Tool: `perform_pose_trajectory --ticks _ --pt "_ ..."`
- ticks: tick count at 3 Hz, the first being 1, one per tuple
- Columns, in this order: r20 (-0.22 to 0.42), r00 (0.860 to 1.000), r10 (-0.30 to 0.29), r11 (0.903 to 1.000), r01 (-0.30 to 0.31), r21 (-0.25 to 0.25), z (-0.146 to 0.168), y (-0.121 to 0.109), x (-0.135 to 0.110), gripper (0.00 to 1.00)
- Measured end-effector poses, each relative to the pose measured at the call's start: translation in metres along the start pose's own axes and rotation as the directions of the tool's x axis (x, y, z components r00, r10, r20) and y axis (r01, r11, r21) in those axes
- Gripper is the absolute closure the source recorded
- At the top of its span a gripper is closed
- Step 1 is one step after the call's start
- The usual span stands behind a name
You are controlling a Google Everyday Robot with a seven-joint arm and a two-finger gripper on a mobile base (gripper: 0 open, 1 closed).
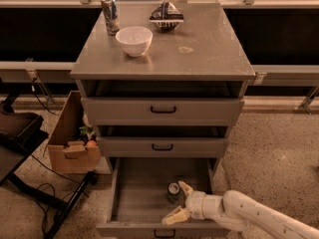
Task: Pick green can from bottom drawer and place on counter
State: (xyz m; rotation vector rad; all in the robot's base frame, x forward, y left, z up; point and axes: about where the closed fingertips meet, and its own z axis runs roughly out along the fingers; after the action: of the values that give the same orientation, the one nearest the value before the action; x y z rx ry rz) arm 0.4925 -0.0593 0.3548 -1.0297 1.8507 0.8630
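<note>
Gripper in the bottom drawer, near right, its arm cut off by the right edge. The green can is too small to show its markings.
</note>
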Motion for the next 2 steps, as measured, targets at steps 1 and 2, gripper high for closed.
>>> perform_pose_trajectory --ticks 1,2 --pt "0.014 0.998 0.054 0.9985 -0.054 0.005 0.0297 -0.0070 0.0278 0.00" --pt "0.014 0.999 0.033 0.9994 -0.033 0.007 0.0322 -0.0030 0.0277 0.00"
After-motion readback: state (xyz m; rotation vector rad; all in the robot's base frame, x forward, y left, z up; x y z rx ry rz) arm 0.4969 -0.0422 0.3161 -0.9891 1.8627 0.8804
